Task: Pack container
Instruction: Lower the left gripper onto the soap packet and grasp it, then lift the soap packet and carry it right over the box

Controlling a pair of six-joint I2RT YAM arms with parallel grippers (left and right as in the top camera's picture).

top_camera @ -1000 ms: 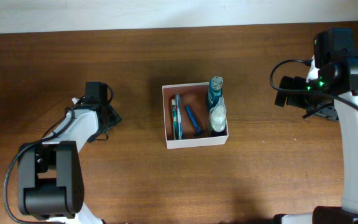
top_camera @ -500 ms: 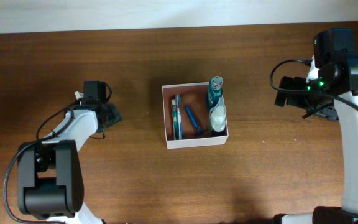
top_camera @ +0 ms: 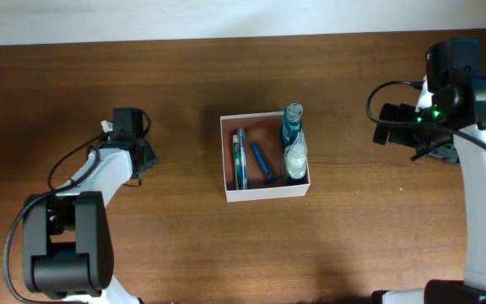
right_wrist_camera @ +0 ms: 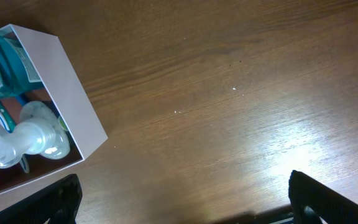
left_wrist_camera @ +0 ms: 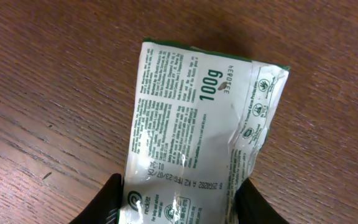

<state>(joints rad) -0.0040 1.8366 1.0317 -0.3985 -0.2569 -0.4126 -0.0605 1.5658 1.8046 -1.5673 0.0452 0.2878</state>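
Note:
The container [top_camera: 264,192], a white-walled box with a reddish-brown inside, stands at the table's middle. It holds a teal bottle [top_camera: 293,122], a clear bottle [top_camera: 295,157], a blue stick [top_camera: 261,164] and a flat tube [top_camera: 240,159]. My left gripper [top_camera: 142,157] is well left of it, pointing down at the table. In the left wrist view a white and green packet [left_wrist_camera: 197,124] marked 100g lies flat, and my left gripper [left_wrist_camera: 179,205] is shut on its near end, a fingertip [left_wrist_camera: 107,202] against each edge. My right gripper [right_wrist_camera: 185,211] hangs open, right of the container [right_wrist_camera: 67,93], with nothing in it.
Dark wooden table [top_camera: 192,236] all round. The right arm's base and cables [top_camera: 454,84] stand at the far right edge. The left arm's base [top_camera: 62,253] sits at the front left. A pale wall strip runs along the back.
My left gripper's fingers have closed in from wide open onto the packet, and the wrist has shifted slightly. The right arm and the container have not moved.

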